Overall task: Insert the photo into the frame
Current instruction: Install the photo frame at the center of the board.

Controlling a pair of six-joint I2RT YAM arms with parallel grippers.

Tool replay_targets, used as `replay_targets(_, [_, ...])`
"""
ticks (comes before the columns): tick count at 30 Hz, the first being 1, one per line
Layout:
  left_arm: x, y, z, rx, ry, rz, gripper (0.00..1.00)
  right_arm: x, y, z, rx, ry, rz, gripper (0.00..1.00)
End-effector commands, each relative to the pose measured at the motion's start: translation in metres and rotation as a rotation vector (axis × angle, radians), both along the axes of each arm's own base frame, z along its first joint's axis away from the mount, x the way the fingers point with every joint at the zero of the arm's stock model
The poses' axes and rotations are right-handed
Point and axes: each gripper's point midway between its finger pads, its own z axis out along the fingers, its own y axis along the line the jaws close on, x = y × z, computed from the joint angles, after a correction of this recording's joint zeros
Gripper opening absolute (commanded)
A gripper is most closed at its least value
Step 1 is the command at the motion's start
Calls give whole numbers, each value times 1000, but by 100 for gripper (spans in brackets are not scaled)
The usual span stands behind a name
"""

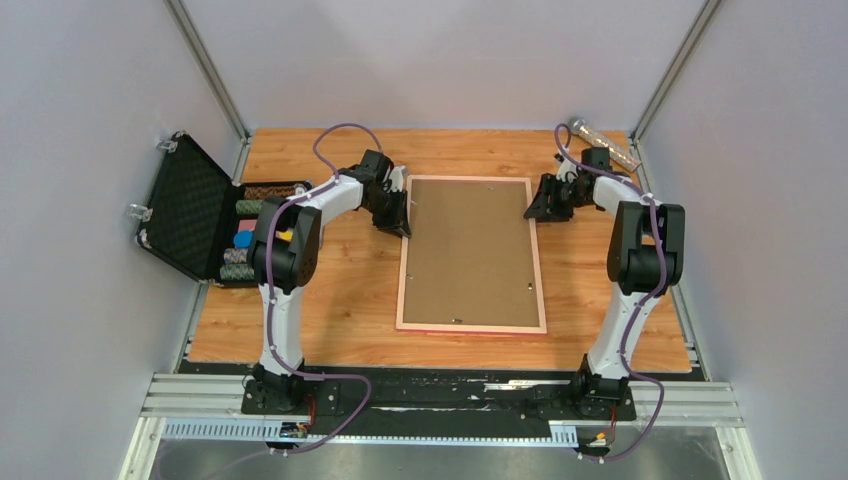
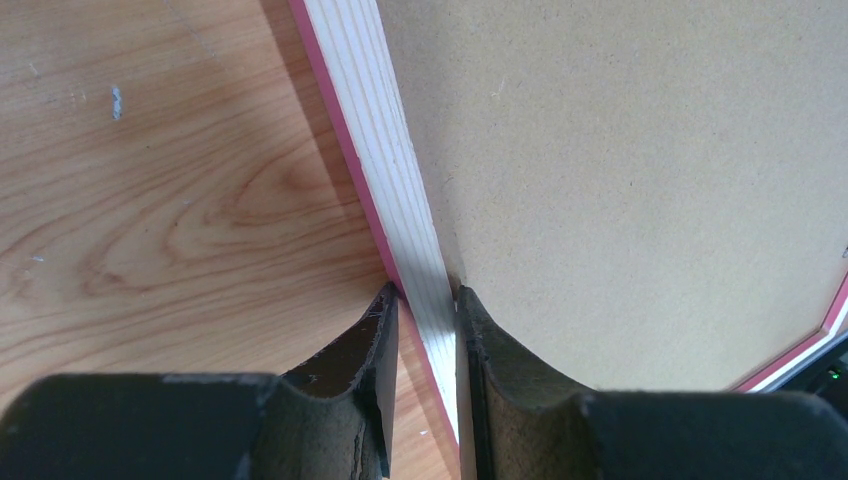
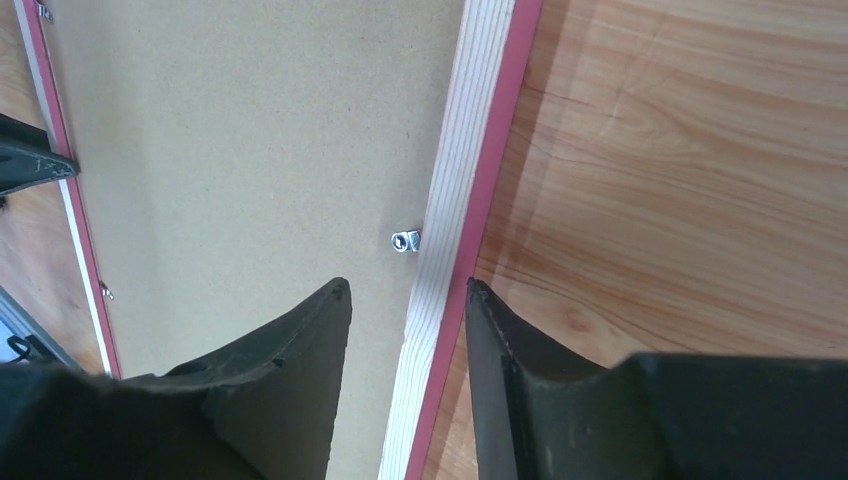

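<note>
The pink frame (image 1: 470, 327) lies face down in the middle of the table, with a brown backing board (image 1: 470, 250) filling it. The photo is out of view. My left gripper (image 1: 403, 215) is at the frame's left rail near the far corner. In the left wrist view it (image 2: 425, 300) is shut on that pale rail (image 2: 385, 150), one finger on each side. My right gripper (image 1: 533, 205) is at the right rail. In the right wrist view it (image 3: 405, 290) is open and straddles the rail (image 3: 470, 150), with a gap on the board side.
An open black case (image 1: 190, 205) holding stacks of chips (image 1: 245, 240) stands at the table's left edge. A silvery tube (image 1: 605, 145) lies at the back right corner. A small metal tab (image 3: 405, 240) sticks out from the right rail over the board.
</note>
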Motion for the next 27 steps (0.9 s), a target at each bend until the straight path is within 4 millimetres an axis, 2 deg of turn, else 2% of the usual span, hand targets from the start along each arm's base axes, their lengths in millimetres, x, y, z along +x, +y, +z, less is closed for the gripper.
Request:
replay_targets(1, [0,16,-20,69,15,1,0,4,3,16,28,-26,-3,45])
replay_targets(9, [2,18,-12,43,4,4,0,-14,-7,24,-59,-62,6,47])
replay_targets(19, [16,18,-12,57,-33,-10,0,-61,-16,31,-155,-106,52,48])
replay_targets(27, [15,14,-12,30,-13,-43,0,-97,-13,45,-172,-142,89,51])
